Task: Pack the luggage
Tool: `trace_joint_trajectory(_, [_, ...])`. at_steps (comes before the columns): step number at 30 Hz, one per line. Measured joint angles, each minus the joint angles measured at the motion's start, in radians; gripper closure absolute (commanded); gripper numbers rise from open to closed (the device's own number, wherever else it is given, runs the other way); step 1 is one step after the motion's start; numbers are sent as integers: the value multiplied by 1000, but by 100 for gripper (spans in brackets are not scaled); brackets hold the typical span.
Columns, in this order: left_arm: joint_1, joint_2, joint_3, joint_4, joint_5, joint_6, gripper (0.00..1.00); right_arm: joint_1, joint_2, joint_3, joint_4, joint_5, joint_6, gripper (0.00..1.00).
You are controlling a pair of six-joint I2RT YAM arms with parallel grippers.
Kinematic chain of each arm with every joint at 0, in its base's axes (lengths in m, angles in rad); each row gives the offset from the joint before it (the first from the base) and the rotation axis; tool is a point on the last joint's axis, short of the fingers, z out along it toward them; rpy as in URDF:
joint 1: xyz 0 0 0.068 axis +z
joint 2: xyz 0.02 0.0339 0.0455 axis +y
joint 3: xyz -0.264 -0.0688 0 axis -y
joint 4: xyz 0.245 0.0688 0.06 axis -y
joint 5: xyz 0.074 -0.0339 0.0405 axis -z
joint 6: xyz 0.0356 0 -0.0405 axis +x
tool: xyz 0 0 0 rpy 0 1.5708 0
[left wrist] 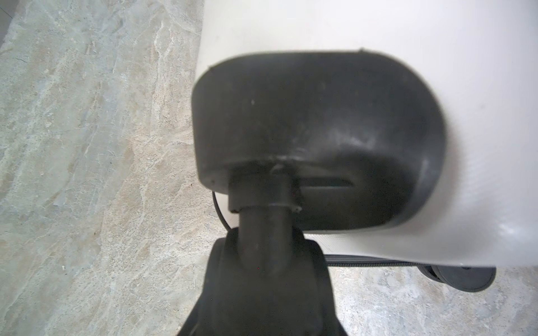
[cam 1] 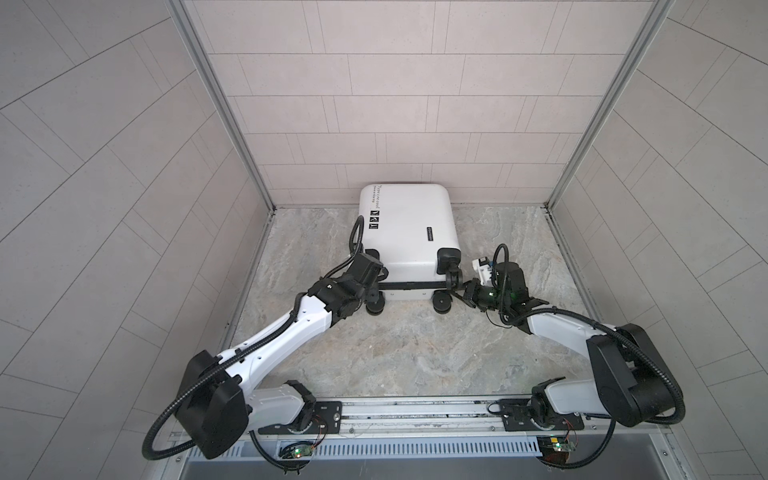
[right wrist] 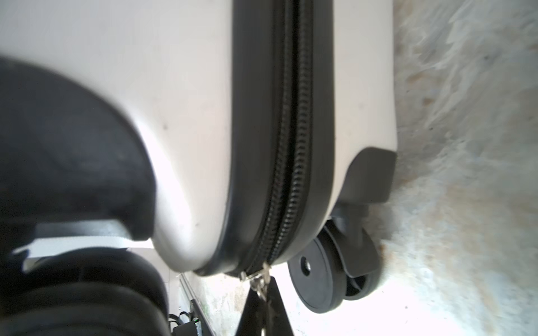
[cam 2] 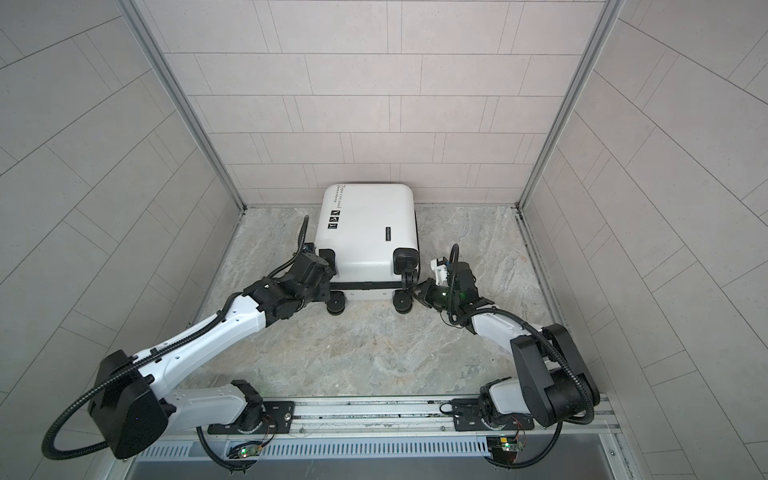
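Suitcase (cam 1: 409,224) closed, lying flat at tabletop (cam 1: 415,353) back edge. Left gripper (cam 1: 372,294) clamped on near-left caster (left wrist: 263,221). Right gripper (right wrist: 263,293) pinched tight on zipper pull (right wrist: 260,280), near-right corner.

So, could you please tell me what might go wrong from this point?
The right claw pinches only the small zipper pull, so it may slip off when pulling. The left claw seems to steady the luggage by one caster; the case could swivel or slide.
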Motion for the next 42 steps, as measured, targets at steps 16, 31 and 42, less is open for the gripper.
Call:
trace_joint_trajectory(16, [8, -24, -1, -34, 14, 8, 100, -39, 42, 169, -303, 22, -175, 100])
trace_joint_trajectory(31, [27, -30, 8, -66, 12, 7, 57, -13, 150, 346, -509, 76, -401, 100])
trace_joint_trajectory(42, [-19, -184, 186, -199, -23, -13, 29, 39, 142, 345, -512, 154, -406, 100])
